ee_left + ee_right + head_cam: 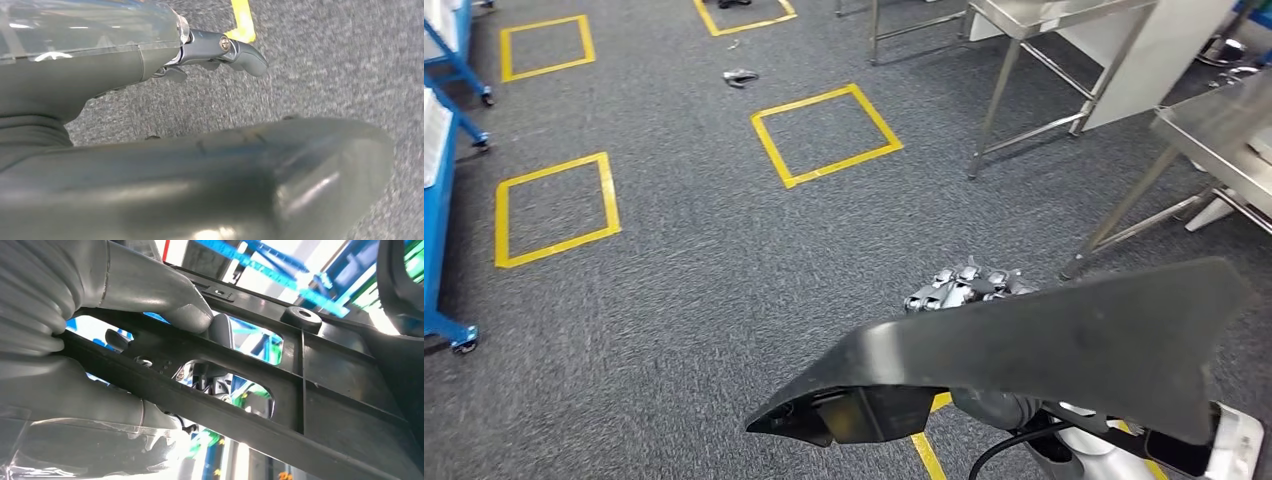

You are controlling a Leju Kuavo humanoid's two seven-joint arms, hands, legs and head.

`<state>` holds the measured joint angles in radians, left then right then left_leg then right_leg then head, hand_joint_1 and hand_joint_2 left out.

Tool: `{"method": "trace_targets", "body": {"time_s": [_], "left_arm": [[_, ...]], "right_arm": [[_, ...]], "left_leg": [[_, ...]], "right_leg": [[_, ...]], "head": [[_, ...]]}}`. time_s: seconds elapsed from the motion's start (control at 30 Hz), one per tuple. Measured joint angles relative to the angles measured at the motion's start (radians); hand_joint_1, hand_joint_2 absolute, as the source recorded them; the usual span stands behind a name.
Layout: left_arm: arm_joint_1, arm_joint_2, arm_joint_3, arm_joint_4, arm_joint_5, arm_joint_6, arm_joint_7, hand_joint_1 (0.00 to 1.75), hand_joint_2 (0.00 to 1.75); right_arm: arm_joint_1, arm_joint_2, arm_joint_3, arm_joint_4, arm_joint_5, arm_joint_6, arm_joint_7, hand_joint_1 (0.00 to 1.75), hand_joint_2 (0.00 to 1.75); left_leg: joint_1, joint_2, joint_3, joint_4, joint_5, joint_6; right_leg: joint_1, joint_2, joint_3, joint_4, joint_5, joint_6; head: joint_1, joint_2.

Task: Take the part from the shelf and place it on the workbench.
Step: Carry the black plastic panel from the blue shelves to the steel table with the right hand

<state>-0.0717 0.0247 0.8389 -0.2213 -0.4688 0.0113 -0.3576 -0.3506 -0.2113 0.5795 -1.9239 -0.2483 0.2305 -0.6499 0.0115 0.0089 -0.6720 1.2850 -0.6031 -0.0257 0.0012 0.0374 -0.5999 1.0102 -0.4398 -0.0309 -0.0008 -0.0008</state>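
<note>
Above grey carpet, right hand (969, 283) clamped around the black part (1064, 340).

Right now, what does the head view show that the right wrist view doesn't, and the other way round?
Only the head view shows the grey carpet floor with its yellow tape squares, the steel workbenches, and the black part's whole long tapered outline. Only the right wrist view shows the part's underside up close: ribs, cut-out openings, a round boss, and the thick grey thumb pressed against a rib. Both show the same black part held by the right hand, whose fingers wrap over its edge.
</note>
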Motion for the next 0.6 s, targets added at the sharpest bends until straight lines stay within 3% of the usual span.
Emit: {"method": "trace_targets", "body": {"time_s": [0.03, 0.07, 0.13, 0.2, 0.27, 0.33, 0.4, 0.47, 0.5, 0.53, 0.6], "left_arm": [[0.001, 0.000, 0.000, 0.000, -0.005, -0.001, 0.000, 0.00, 0.00], [0.000, -0.001, 0.000, 0.000, -0.010, -0.002, 0.000, 0.00, 0.00], [-0.002, -0.001, 0.000, 0.000, -0.020, -0.002, 0.002, 0.00, 0.00], [-0.004, 0.000, 0.000, 0.000, -0.027, 0.003, 0.010, 0.00, 0.00], [-0.007, 0.000, 0.000, 0.000, -0.032, 0.008, 0.016, 0.00, 0.00], [-0.011, -0.001, 0.000, 0.000, -0.034, 0.012, 0.017, 0.00, 0.00], [-0.010, 0.000, 0.000, 0.000, -0.034, 0.014, 0.017, 0.00, 0.00], [-0.006, 0.000, 0.000, 0.000, -0.034, 0.014, 0.017, 0.00, 0.00], [-0.005, 0.001, 0.000, 0.000, -0.034, 0.013, 0.016, 0.00, 0.00], [-0.005, 0.001, 0.000, 0.000, -0.034, 0.013, 0.015, 0.00, 0.00], [-0.007, 0.001, 0.000, 0.000, -0.034, 0.010, 0.012, 0.00, 0.00]], "right_arm": [[-0.002, 0.000, 0.005, 0.001, 0.000, -0.009, 0.001, 1.71, 1.75], [-0.005, 0.000, 0.011, 0.001, 0.002, -0.020, 0.001, 1.71, 1.75], [-0.011, -0.001, 0.020, 0.001, 0.006, -0.043, -0.001, 1.71, 1.75], [-0.015, -0.002, 0.026, -0.002, 0.011, -0.061, -0.004, 1.71, 1.75], [-0.017, -0.004, 0.029, -0.007, 0.015, -0.074, -0.004, 1.71, 1.75], [-0.021, -0.006, 0.030, -0.011, 0.016, -0.080, -0.004, 1.71, 1.75], [-0.028, -0.008, 0.031, -0.013, 0.016, -0.084, -0.004, 1.71, 1.75], [-0.030, -0.008, 0.032, -0.014, 0.016, -0.085, -0.004, 1.71, 1.75], [-0.030, -0.008, 0.032, -0.015, 0.016, -0.085, -0.004, 1.71, 1.75], [-0.031, -0.009, 0.032, -0.015, 0.015, -0.085, -0.003, 1.71, 1.75], [-0.034, -0.010, 0.032, -0.018, 0.012, -0.085, -0.001, 1.71, 1.75]], "left_leg": [[0.001, -0.001, 0.007, -0.025, 0.026, -0.001], [0.003, -0.009, 0.032, -0.085, 0.065, -0.001], [0.009, -0.050, 0.083, -0.199, 0.113, 0.000], [0.009, -0.076, 0.104, -0.247, 0.120, 0.008], [0.006, -0.059, 0.105, -0.253, 0.124, 0.023], [0.007, -0.038, 0.107, -0.260, 0.129, 0.037], [0.007, -0.014, 0.107, -0.263, 0.130, 0.046], [0.005, 0.011, 0.107, -0.263, 0.128, 0.049], [0.005, 0.024, 0.107, -0.263, 0.127, 0.050], [0.004, 0.036, 0.109, -0.263, 0.125, 0.049], [0.003, 0.057, 0.115, -0.263, 0.120, 0.047]], "right_leg": [[-0.001, 0.013, 0.000, 0.003, -0.001, 0.001], [-0.002, 0.026, 0.000, 0.008, -0.003, 0.004], [-0.004, 0.050, -0.005, 0.020, -0.009, 0.013], [-0.006, 0.070, -0.014, 0.027, -0.009, 0.025], [-0.010, 0.083, -0.022, 0.026, -0.004, 0.037], [-0.008, 0.048, -0.036, 0.053, -0.022, 0.048], [-0.007, -0.008, -0.081, 0.150, -0.076, 0.057], [-0.010, -0.029, -0.146, 0.281, -0.132, 0.062], [-0.012, -0.032, -0.164, 0.318, -0.140, 0.063], [-0.013, -0.034, -0.165, 0.320, -0.130, 0.063], [-0.011, -0.046, -0.109, 0.215, -0.067, 0.054]], "head": [[0.000, 0.000], [0.000, 0.000], [0.000, 0.000], [0.000, 0.000], [0.000, 0.000], [0.004, 0.000], [0.008, 0.000], [0.008, 0.000], [0.008, 0.000], [0.008, 0.000], [0.008, 0.000]]}}
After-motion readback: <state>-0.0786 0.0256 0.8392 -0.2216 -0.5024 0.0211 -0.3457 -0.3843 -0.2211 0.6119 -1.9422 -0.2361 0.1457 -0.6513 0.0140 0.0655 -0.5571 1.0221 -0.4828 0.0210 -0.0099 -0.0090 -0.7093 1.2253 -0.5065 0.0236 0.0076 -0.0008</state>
